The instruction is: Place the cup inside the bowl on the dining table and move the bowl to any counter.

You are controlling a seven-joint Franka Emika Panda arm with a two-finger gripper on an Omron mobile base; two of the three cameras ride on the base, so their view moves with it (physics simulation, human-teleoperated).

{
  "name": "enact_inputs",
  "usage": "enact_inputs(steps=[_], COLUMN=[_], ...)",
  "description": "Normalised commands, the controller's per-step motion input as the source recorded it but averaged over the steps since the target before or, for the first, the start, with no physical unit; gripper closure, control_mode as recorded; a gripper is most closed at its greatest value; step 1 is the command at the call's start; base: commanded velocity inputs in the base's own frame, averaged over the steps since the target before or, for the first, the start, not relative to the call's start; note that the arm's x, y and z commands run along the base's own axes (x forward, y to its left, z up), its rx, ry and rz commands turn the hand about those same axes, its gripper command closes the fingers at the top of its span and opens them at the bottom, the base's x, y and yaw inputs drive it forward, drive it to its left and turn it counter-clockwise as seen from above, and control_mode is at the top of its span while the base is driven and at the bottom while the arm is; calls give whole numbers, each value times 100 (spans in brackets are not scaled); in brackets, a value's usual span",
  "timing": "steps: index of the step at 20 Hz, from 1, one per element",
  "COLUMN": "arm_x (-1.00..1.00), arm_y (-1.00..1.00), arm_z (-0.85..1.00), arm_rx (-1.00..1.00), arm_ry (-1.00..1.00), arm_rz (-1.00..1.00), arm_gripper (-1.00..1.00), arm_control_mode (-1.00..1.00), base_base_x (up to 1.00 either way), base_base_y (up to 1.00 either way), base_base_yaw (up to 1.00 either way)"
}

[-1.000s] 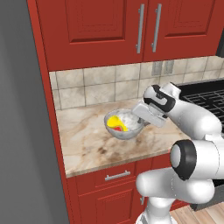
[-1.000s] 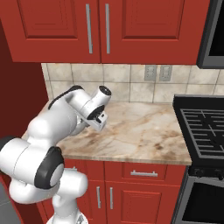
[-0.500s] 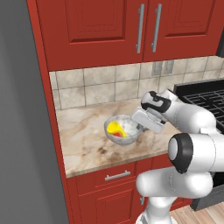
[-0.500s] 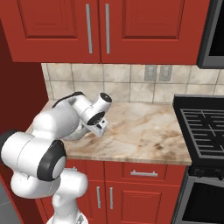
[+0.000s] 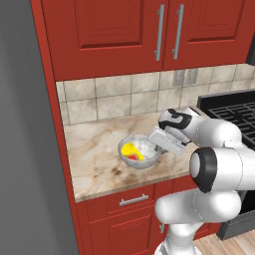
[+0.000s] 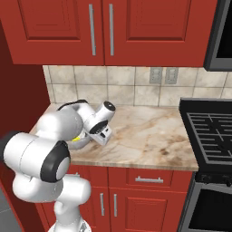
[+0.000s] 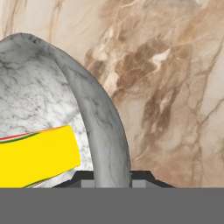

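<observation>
Lowered since a second earlier, the bowl with the cup lying inside sat on the bench near its front edge, its right rim pinched by the hand; a jerky release might tip it.

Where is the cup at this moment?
In the left base view the cup lies inside the bowl on the counter, below the tiled wall, left of the gripper at the bowl's rim.

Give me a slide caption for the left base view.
Gripper clamps the bowl, cup inside, on the counter.
</observation>
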Motion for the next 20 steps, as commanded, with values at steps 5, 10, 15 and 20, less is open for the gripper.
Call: enact_inputs(steps=[5,10,15,20], arm_x=[12,17,14,8], arm_y=[0,0,1,3], arm_z=[-15,-23,-21,-16], arm_rx=[0,0,0,0], arm_ry=[0,0,0,0], arm_rz=[0,0,0,0], arm_gripper=[100,100,100,100], arm_control_mode=[-100,-100,-100,-100], base_base_x=[0,0,0,0], base_base_y=[0,0,0,0], base_base_yaw=[0,0,0,0])
